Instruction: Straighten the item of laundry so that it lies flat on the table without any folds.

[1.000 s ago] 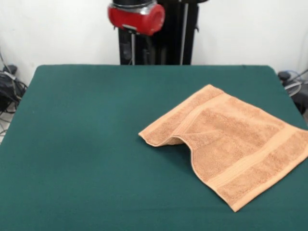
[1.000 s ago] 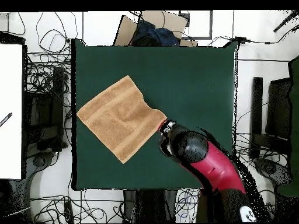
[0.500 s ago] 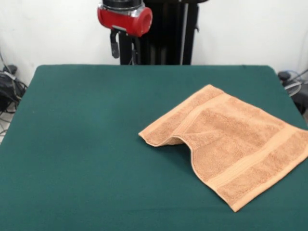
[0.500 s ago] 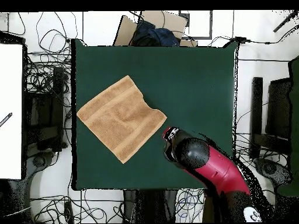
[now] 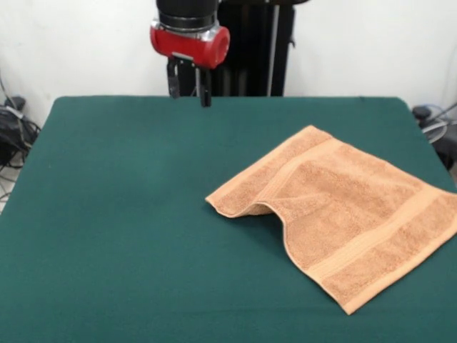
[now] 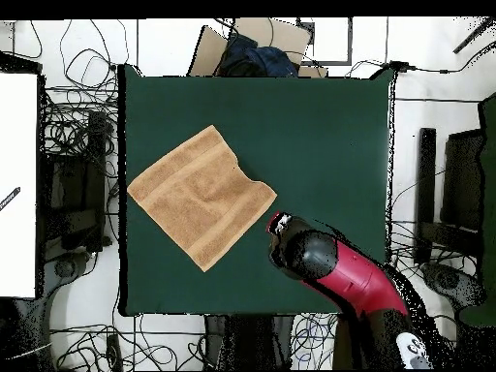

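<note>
A peach-orange hand towel [image 5: 339, 211] lies on a dark green bench [image 5: 128, 214], turned like a diamond, and from above the towel [image 6: 201, 195] sits toward one side of the bench [image 6: 320, 126] with one corner almost at the bench's edge. It is not flat: in the front view the corner of the towel pointing toward the bench's middle lies spread out, but the edge beside it arches up off the felt, leaving a small dark hollow beneath. Woven bands run near two opposite edges of the towel. Nothing else rests on the bench, and nothing stands between the towel and the gripper [image 5: 188, 87]. Off the bench, the overhead view shows tangled cables [image 6: 73, 136] on the floor beyond the towel's side, a white board [image 6: 17, 184] past those cables, and a cardboard box with dark cloth [image 6: 254, 53] past the bench edge opposite the arm. The red and black arm [image 6: 344, 278] reaches in over the bench, its gripper [image 6: 278, 231] held well above the felt and apart from the towel's nearest corner. In the front view two dark fingers [image 5: 205, 91] point straight down, parted with a clear gap and gripping nothing.
</note>
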You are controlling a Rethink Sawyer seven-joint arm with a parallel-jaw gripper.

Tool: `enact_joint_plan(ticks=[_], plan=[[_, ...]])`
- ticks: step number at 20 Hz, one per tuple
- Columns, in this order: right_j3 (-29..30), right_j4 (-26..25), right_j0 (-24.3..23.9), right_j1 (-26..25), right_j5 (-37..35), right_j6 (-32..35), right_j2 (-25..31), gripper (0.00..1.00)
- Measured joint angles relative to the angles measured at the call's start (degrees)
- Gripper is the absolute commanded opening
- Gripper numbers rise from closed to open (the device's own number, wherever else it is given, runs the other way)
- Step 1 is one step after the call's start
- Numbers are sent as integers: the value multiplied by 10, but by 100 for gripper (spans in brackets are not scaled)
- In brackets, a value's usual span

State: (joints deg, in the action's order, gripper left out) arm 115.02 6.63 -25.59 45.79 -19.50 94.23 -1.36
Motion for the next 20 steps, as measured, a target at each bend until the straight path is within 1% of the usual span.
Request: enact_joint_plan(ticks=[9,17,20], plan=[[0,-1,-19,-24,0,0,24,100],[-8,-1,-23,-43,0,0,27,100],[-20,-1,-23,-49,0,0,27,100]])
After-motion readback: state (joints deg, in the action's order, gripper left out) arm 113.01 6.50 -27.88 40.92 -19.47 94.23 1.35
